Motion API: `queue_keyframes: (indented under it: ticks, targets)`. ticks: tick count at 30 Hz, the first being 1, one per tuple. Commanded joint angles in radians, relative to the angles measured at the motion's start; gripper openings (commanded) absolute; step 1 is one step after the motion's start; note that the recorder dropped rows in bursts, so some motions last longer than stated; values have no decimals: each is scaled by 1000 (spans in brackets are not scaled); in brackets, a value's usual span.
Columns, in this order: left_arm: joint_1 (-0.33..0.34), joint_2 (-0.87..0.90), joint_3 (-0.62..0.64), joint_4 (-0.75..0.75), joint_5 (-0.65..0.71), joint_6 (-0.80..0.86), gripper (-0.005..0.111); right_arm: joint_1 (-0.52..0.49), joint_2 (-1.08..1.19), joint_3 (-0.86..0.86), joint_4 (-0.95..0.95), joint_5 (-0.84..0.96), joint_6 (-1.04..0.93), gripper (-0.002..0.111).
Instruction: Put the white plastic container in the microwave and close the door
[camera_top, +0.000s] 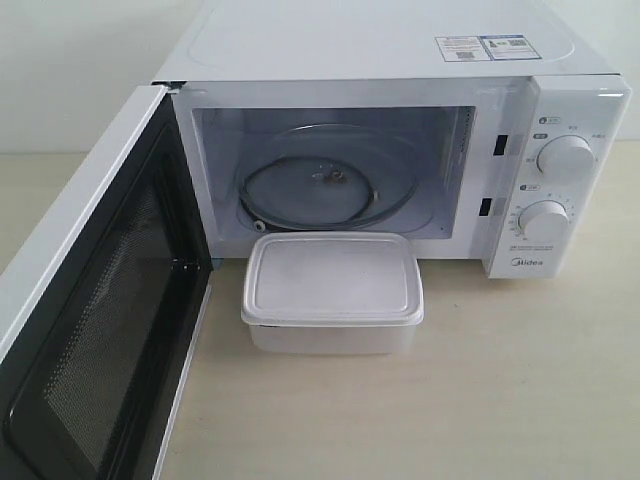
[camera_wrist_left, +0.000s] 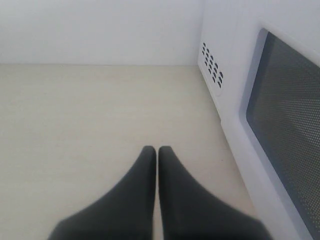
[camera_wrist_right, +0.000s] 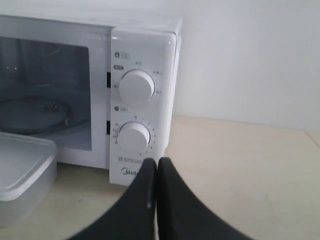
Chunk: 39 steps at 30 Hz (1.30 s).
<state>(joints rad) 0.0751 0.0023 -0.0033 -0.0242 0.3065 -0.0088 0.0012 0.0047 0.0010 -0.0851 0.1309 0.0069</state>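
Note:
The white plastic container (camera_top: 332, 292) sits lidded on the table just in front of the open microwave (camera_top: 400, 60); its corner also shows in the right wrist view (camera_wrist_right: 22, 175). The door (camera_top: 95, 330) is swung wide open to the left, mesh window facing in. The glass turntable (camera_top: 325, 185) lies bare inside the cavity. Neither arm shows in the exterior view. My left gripper (camera_wrist_left: 157, 150) is shut and empty above bare table beside the door's outer face (camera_wrist_left: 285, 115). My right gripper (camera_wrist_right: 157, 162) is shut and empty, low in front of the dial panel (camera_wrist_right: 136, 87).
Two round dials (camera_top: 563, 158) sit on the panel at the microwave's right. Light wooden table (camera_top: 520, 390) spreads in front and to the right. A white wall stands behind. Vent holes (camera_wrist_left: 212, 67) mark the microwave's side.

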Motion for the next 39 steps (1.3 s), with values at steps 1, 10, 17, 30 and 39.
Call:
queue_keyframes:
  ticks: [1, 10, 17, 30, 39]
  targets:
    - [3, -2, 3, -2, 0, -1, 4, -1, -5, -1, -3, -116, -14, 0]
    - [3, -2, 3, -2, 0, -1, 4, -1, -5, -1, 32, -668, 305, 0]
    - [3, -2, 3, -2, 0, -1, 4, -1, 10, -146, 28, -619, 364, 0]
    - [3, -2, 3, -2, 0, -1, 4, -1, 421, -378, -826, -531, 1526, 0]
    - [3, -2, 3, -2, 0, -1, 4, -1, 720, -378, -1119, -1167, 1605, 0]
